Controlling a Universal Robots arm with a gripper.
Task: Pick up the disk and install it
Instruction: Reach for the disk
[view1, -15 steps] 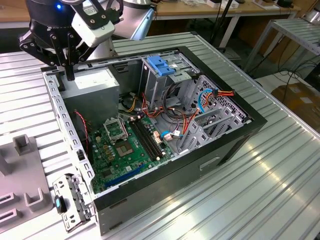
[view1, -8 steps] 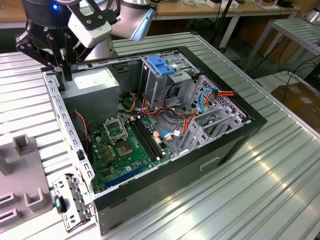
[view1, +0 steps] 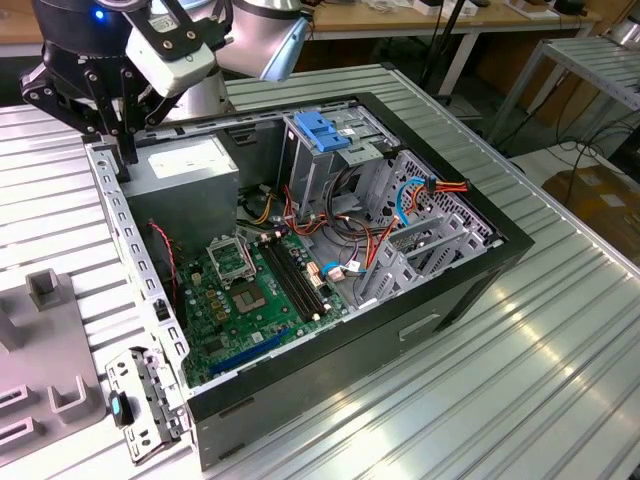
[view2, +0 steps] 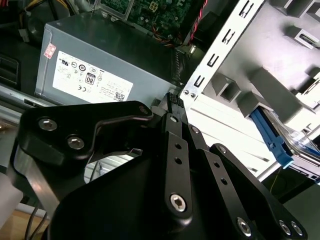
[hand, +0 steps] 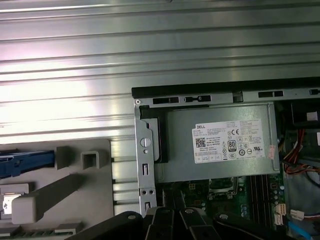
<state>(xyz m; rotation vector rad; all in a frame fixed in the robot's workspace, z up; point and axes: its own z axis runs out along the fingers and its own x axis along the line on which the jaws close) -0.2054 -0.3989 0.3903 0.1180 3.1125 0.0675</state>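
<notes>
Hand (view2: 174, 100) clenched empty above the case wall (view2: 220, 50), grey power supply (view2: 100, 65) just beside; disk (view2: 280, 140) lies beyond that wall.

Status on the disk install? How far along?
Done: nothing visible yet. The disk lies in the grey fixture outside the case, ungrasped. In hand: the end effector sits at the case's rear corner beside the power supply, off the disk. Left: both pick-up and install.

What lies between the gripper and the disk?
In the second wrist view, the computer case's perforated silver wall and a grey holder block lie between the gripper and the disk.
</notes>
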